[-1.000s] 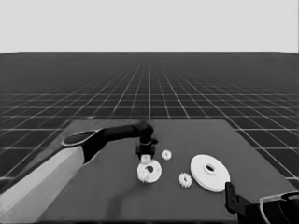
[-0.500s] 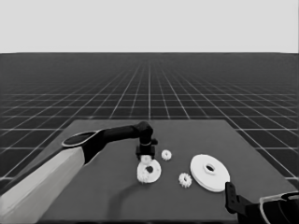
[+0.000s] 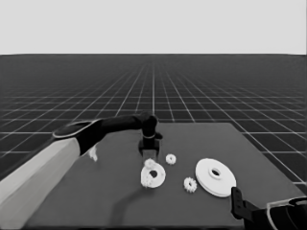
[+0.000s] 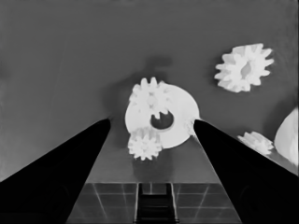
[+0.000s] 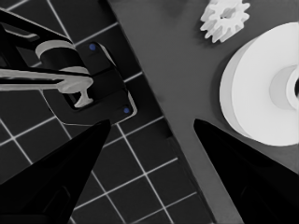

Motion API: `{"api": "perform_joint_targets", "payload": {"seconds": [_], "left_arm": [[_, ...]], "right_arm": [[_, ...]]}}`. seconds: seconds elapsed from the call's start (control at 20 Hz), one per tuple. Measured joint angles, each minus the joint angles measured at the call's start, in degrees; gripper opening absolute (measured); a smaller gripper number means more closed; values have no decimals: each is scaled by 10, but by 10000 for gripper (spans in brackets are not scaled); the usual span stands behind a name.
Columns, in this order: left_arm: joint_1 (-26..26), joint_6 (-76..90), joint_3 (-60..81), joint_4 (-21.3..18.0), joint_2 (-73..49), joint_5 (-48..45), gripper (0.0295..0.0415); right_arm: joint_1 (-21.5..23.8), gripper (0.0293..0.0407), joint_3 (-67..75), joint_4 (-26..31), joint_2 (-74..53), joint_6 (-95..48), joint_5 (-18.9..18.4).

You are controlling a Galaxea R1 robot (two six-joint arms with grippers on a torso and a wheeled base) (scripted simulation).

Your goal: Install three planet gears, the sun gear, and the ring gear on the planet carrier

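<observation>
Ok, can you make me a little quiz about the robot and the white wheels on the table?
1. True or false: the left gripper is over the smaller round part.
2. How many gears sit on the smaller round part in the left wrist view? A) none B) two C) four
3. Fill in: the larger round part lies nearest the parked ____ gripper.

Key: 1 true. 2 B: one gear, another gear. 3 right.

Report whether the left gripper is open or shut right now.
Open. In the left wrist view the left gripper has its fingers spread wide either side of the smaller round part, clamping nothing.
</observation>
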Motion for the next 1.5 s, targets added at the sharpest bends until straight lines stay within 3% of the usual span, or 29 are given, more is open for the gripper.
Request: {"api": "perform_joint_targets", "payload": {"seconds": [0.2,0.25,0.3,0.35,0.45,0.7,0.75,0.8,0.9,1.0,1.2,1.3,1.5], "left_arm": [[-3,0,0,-3,0,1,385],[-47,275,265,36,-152,-191,408],[-105,522,502,59,-375,-309,414],[-140,669,641,73,-540,-378,400],[-170,808,774,86,-686,-443,388],[-185,876,839,92,-753,-474,385],[-186,878,841,92,-755,-475,385],[-186,879,842,92,-756,-476,385],[-186,880,843,93,-758,-476,385],[-186,881,843,93,-758,-477,385],[-186,881,843,93,-758,-477,385],[-186,881,843,93,-758,-477,385],[-186,881,843,93,-758,-477,385]], "right_arm": [[0,385,0,0,0,0,0],[0,385,0,0,0,0,0],[0,385,0,0,0,0,0],[0,385,0,0,0,0,0],[0,385,0,0,0,0,0],[0,385,0,0,0,0,0],[184,400,-134,172,195,277,-228],[234,394,-346,248,409,435,-238],[228,387,-647,290,564,441,-196],[225,385,-795,311,629,414,-182],[223,385,-887,322,669,388,-177],[157,385,-950,272,693,357,-134],[127,385,-1004,256,715,331,-109]]}}
